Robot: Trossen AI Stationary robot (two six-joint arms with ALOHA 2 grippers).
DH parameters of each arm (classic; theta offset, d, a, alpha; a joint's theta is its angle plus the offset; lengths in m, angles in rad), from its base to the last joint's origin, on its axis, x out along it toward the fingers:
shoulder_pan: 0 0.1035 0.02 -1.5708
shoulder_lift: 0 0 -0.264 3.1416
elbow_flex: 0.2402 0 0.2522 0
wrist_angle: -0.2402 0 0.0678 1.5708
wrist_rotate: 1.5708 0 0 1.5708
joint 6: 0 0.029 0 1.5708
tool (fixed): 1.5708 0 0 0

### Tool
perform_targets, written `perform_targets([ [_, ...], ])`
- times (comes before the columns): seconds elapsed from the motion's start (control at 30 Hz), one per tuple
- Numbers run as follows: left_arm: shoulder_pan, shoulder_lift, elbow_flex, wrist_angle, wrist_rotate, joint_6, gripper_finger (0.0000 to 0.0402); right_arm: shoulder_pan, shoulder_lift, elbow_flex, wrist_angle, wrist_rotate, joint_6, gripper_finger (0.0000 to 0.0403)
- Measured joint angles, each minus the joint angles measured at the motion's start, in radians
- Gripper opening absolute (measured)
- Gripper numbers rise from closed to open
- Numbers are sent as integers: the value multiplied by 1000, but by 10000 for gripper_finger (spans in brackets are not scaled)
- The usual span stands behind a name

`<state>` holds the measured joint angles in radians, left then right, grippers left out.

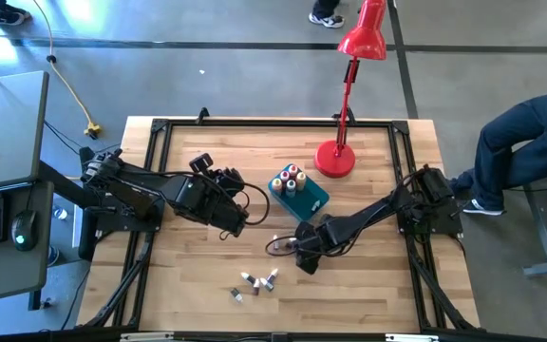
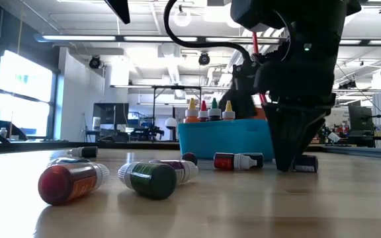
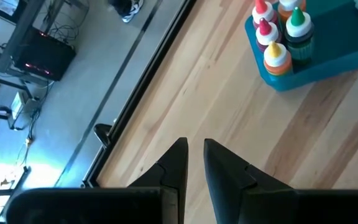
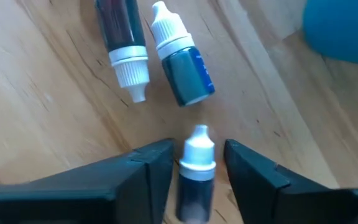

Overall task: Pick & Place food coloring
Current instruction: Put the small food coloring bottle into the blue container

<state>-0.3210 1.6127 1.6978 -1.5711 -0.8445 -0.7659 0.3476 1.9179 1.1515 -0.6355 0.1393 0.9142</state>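
Right gripper: fingers straddling a lying dropper bottle, not yet clamped; pick step, closing due next.

In the high view the loose food coloring bottles near the surface's front edge are too small to tell body colours. The right end effector hides whatever lies under it there. In the low view its dark body covers one end of the teal tub and most of a small bottle at its tip. In the right wrist view the bottle between the fingers is cut off by the picture's edge, so its body colour is unclear. A seated person beyond the surface's right edge is cropped.
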Motion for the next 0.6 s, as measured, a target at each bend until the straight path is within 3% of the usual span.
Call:
perform_targets([
  [0.23, 0, 0, 0, 0, 1, -1, 48, -1, 0, 1, -10, -11, -38, 69],
  [0.4, 0, 0, 0, 0, -1, -1, 48, -5, -44, 22, -39, -42, -128, 64],
  [0.5, 0, 0, 0, 0, -3, -1, 48, -21, -124, 61, -51, 35, -195, 66],
  [0.6, 0, 0, 0, 0, -3, -1, 48, -60, -187, 75, -82, 185, -267, 78],
])
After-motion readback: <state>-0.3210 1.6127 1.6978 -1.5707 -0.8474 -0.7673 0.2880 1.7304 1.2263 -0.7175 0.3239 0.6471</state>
